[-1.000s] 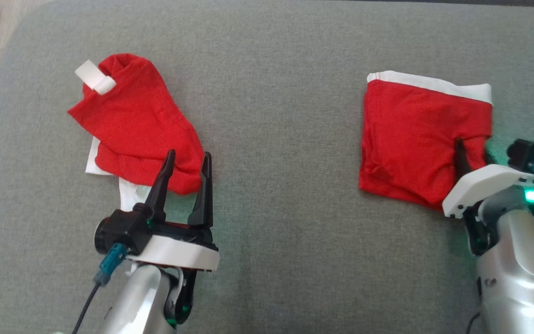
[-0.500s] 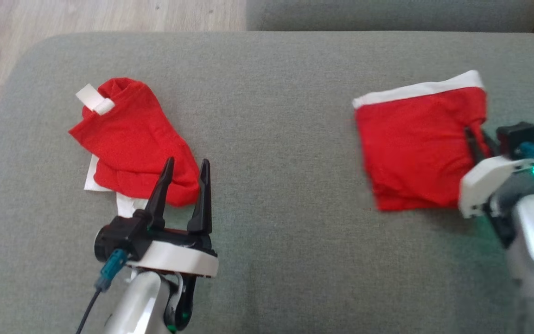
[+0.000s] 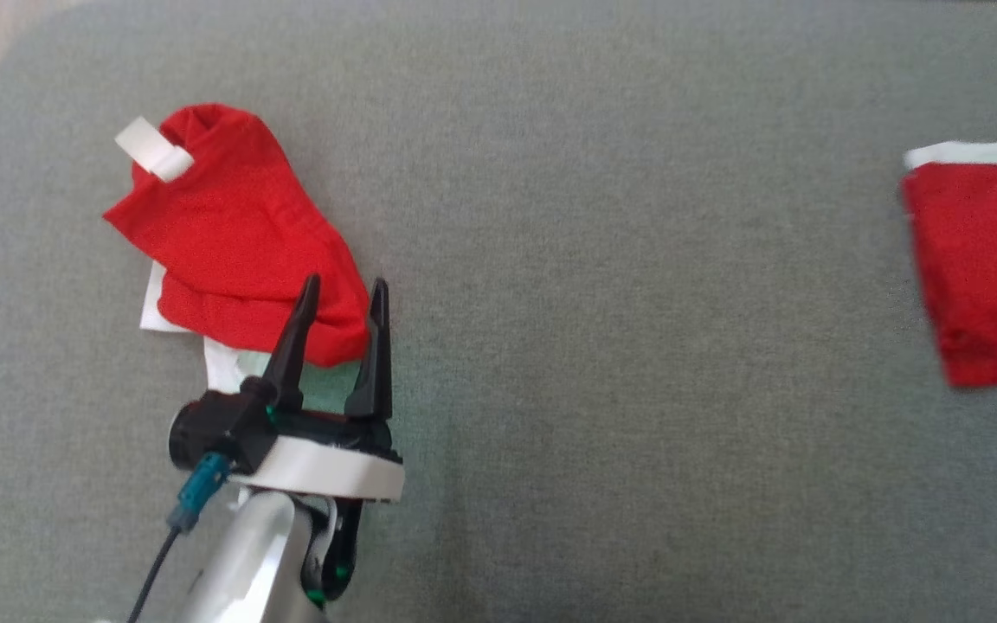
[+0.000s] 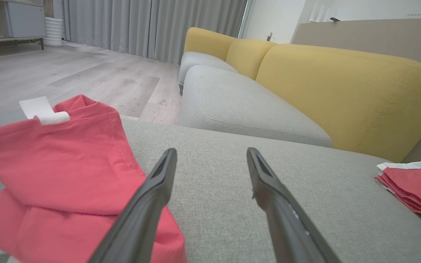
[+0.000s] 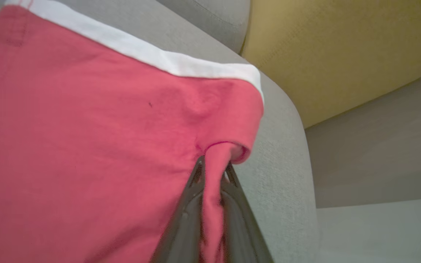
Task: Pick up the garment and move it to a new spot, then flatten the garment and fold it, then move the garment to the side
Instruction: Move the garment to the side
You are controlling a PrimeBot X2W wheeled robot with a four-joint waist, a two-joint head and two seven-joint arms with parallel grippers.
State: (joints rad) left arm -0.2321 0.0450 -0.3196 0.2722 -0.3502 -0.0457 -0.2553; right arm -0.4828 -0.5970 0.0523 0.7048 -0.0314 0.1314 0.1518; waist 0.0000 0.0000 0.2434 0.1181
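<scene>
A folded red garment (image 3: 983,268) with a white waistband lies at the right edge of the head view on the grey cushion. In the right wrist view my right gripper (image 5: 214,164) is shut on a pinched fold at the edge of this garment (image 5: 86,128), close to the cushion's rounded rim. A second, crumpled red garment (image 3: 230,234) with white trim lies at the left. My left gripper (image 3: 344,281) stands open at its near right corner, its fingers straddling the cloth edge. In the left wrist view the left gripper (image 4: 211,151) has nothing between its fingers, and the crumpled garment (image 4: 57,164) lies beside its left finger.
The grey sofa cushion (image 3: 594,346) spans the head view, with bare fabric between the two garments. A yellow backrest (image 4: 342,91) rises behind the cushion, and wooden floor (image 4: 68,73) lies beyond its far left end. The cushion's edge (image 5: 287,164) drops off beside the folded garment.
My right gripper has shut on the folded garment and dragged it rightward, away from the crumpled one. The head camera has shifted. The left gripper has stayed open in place.
</scene>
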